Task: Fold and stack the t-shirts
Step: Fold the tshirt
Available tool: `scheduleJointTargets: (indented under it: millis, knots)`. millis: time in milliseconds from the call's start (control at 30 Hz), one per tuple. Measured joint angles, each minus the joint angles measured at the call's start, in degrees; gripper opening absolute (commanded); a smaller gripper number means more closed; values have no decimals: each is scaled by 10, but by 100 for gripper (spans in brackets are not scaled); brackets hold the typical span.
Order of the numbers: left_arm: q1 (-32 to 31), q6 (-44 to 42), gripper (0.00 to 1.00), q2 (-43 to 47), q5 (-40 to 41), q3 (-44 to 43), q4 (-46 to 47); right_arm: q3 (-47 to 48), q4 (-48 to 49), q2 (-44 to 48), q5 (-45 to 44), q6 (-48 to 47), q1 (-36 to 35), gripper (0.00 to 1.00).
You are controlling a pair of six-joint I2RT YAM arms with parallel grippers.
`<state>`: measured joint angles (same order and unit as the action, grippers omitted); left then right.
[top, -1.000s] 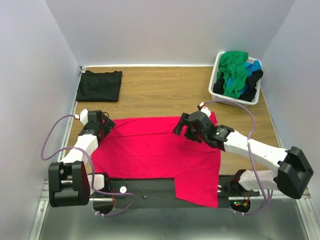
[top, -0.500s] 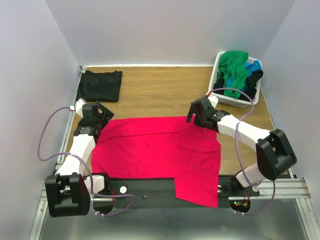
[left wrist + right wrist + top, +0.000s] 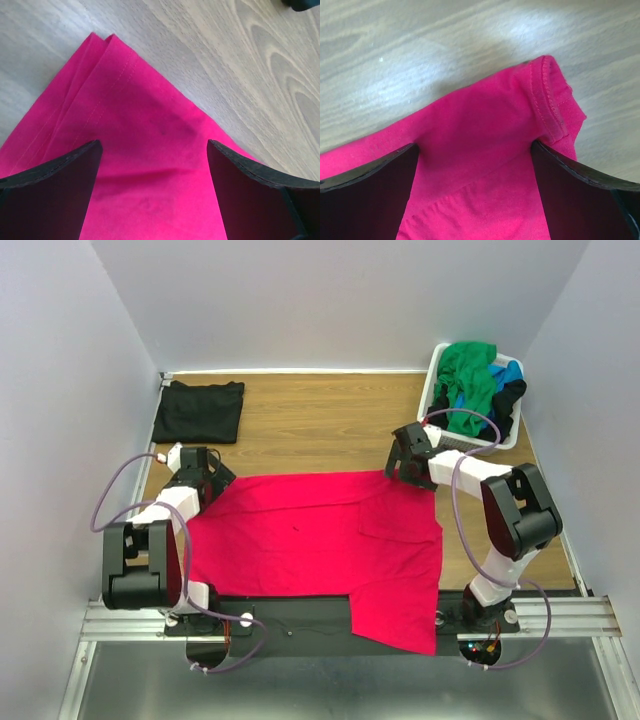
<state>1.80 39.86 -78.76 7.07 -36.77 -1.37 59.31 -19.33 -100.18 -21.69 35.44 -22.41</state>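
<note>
A large pinkish-red t-shirt (image 3: 315, 540) lies spread flat on the wooden table. My left gripper (image 3: 212, 483) hovers over its far left corner, open; in the left wrist view the red cloth (image 3: 145, 165) fills the gap between the wide jaws. My right gripper (image 3: 405, 468) is over the far right corner, open, with the hemmed corner (image 3: 552, 100) of the shirt between its fingers (image 3: 580, 195). A folded black t-shirt (image 3: 199, 410) lies at the far left. Green, blue and black shirts (image 3: 472, 385) are piled in the basket.
The white plastic laundry basket (image 3: 440, 435) stands at the far right corner, close behind my right gripper. Grey walls close in the table on three sides. The shirt's lower right part (image 3: 395, 615) hangs over the dark front rail.
My right gripper has moved a little outward and away from me, over the shirt's upper edge to its far right corner; my left gripper has barely moved. The shirt lies as before.
</note>
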Motion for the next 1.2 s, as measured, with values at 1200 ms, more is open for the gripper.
scheduleJointTargets:
  millis: [1200]
  knots:
    - [-2,-57,99,-159,-16,-235,-23,45,34,16,63,-44,67,100]
